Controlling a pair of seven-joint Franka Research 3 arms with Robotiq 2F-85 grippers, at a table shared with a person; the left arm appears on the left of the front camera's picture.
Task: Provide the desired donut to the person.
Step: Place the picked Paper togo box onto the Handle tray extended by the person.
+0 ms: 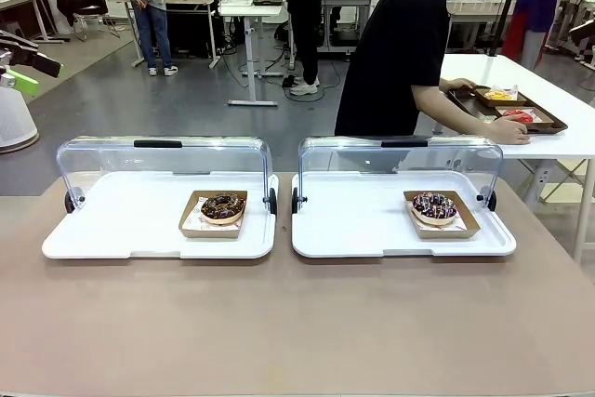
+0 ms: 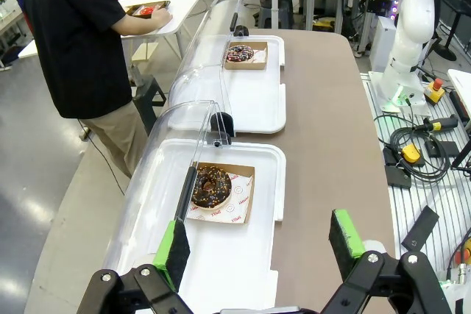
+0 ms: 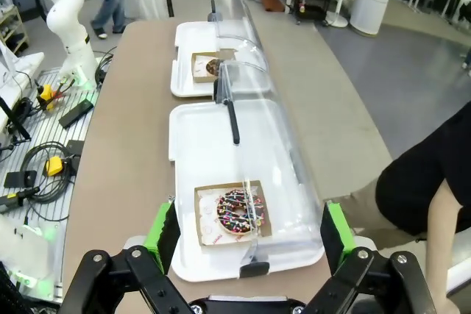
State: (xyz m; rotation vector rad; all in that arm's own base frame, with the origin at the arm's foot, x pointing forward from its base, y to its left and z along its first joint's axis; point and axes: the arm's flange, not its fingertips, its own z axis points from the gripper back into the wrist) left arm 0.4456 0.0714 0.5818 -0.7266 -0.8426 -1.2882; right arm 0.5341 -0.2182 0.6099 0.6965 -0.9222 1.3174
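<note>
2 white trays are set side by side on the brown table (image 1: 297,323), each with a clear lid swung back on its hinges. On the left tray (image 1: 112,230) a chocolate donut (image 1: 223,206) is seen in a brown card holder; on the right tray (image 1: 363,230) a sprinkled donut (image 1: 434,205) lies in a like holder. Neither donut is touched. The left gripper (image 2: 259,244) is held high off beyond the left tray's left end, jaws spread wide and empty. The right gripper (image 3: 246,229) is likewise held wide open with nothing in it, off to the right of the right tray. The person (image 1: 395,44) is turned away at the far side, 1 hand (image 1: 507,132) laid on what seems a dark tray on a white side table (image 1: 558,99)
</note>
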